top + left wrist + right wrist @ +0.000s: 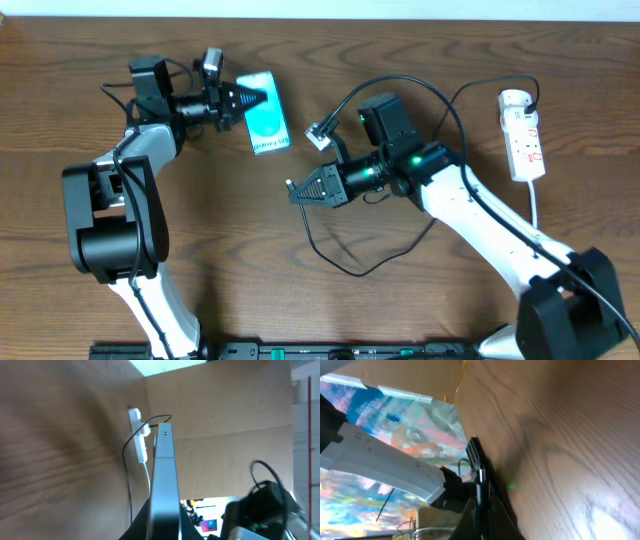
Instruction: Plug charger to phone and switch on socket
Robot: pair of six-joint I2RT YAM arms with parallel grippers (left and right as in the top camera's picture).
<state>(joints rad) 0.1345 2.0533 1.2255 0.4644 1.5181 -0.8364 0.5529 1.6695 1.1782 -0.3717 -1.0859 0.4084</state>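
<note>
We clamp the left hand (262, 98) on the phone (268, 130) just left of centre, likely to steady it, right hand (296, 191) pinched shut on the charger (352, 272) tip at centre for plugging, socket (524, 135) far right.

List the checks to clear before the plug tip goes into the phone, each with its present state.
1. The left gripper is shut on the phone: ok.
2. The right gripper is shut on the charger's plug tip: ok.
3. The plug tip is seated in the phone: not ok; bare table lies between them.
4. The plug tip is lined up with the phone's port: cannot tell.
5. The charger's black plug sits in the socket: ok, it looks seated at the far end.
6. The socket is switched on: cannot tell.
</note>
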